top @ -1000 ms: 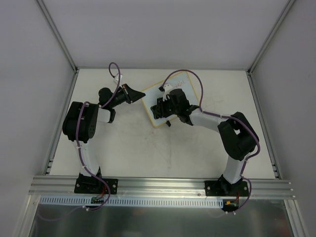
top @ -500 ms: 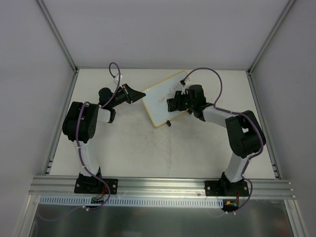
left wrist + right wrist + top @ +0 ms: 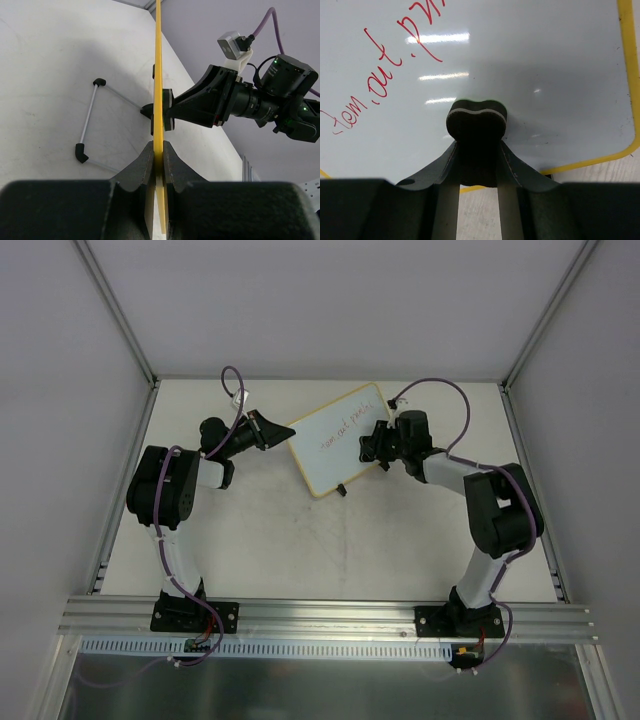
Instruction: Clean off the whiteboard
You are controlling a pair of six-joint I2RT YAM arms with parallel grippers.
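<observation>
The whiteboard [image 3: 335, 455] stands tilted on the table, yellow-framed, with red handwriting [image 3: 341, 429] across it. My left gripper [image 3: 283, 430] is shut on its left edge; in the left wrist view the yellow edge [image 3: 158, 75] runs up from between the fingers of that gripper [image 3: 158, 150]. My right gripper [image 3: 373, 448] is shut on a small black eraser [image 3: 476, 120], which presses on the board's face [image 3: 535, 55] near its lower right corner. The red writing [image 3: 380, 85] lies left of the eraser.
A thin wire stand with black feet [image 3: 87, 117] lies on the table behind the board. A small black foot [image 3: 343, 489] shows at the board's near edge. Metal frame rails [image 3: 530, 490] border the table on both sides.
My right gripper with the eraser has slid right across the board, from its left-middle to its right edge, uncovering the red writing. The left gripper and board have stayed put.
</observation>
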